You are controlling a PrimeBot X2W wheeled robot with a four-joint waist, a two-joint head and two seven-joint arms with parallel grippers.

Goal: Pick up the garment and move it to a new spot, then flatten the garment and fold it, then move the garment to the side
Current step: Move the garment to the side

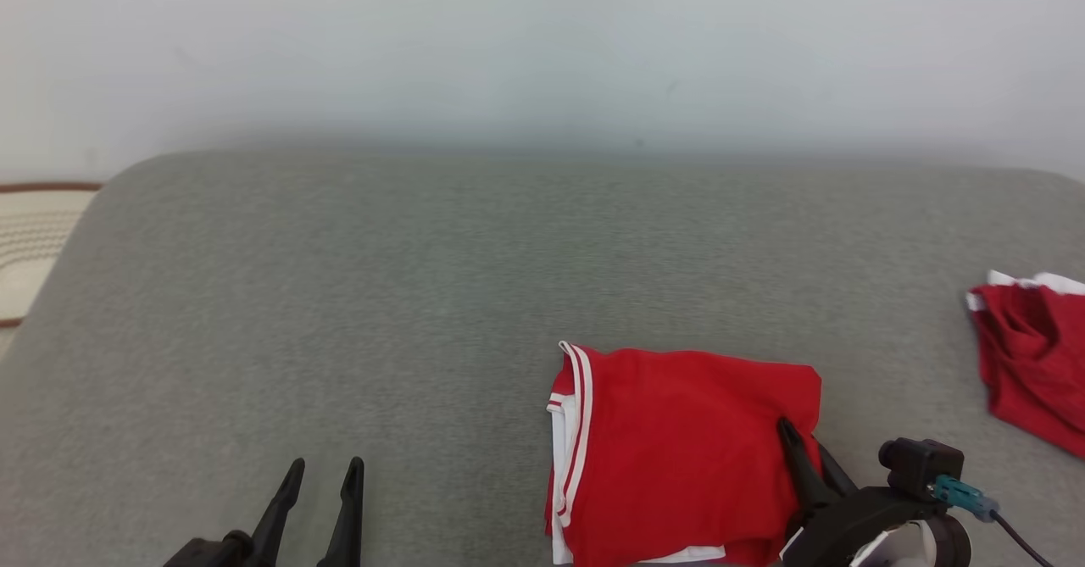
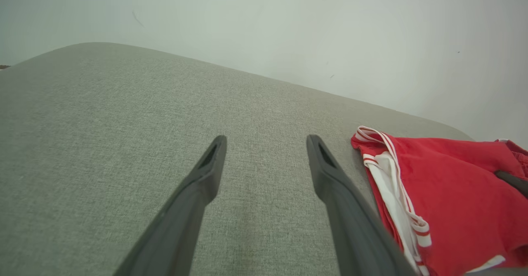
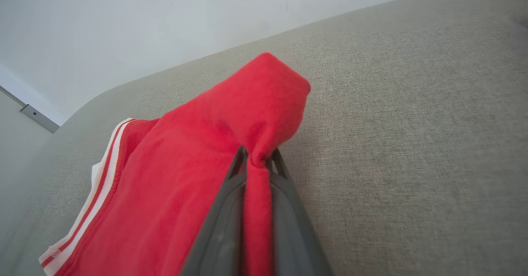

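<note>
L gripper (image 1: 329,464) at 7 o'clock, nearest, fingers apart w/ nothing btwn, over grey cushion (image 1: 424,279). R gripper (image 1: 804,441) at 5 o'clock, pinching right edge of red garment (image 1: 678,440), folded, lying on cushion. Farther, 3 o'clock: 2nd red cloth (image 1: 1034,364), well apart.

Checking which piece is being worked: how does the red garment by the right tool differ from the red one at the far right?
The near garment lies folded flat; the far garment is crumpled. The right tool is shut on the near garment's edge; the far garment lies untouched. Both are red, white-trimmed.
</note>
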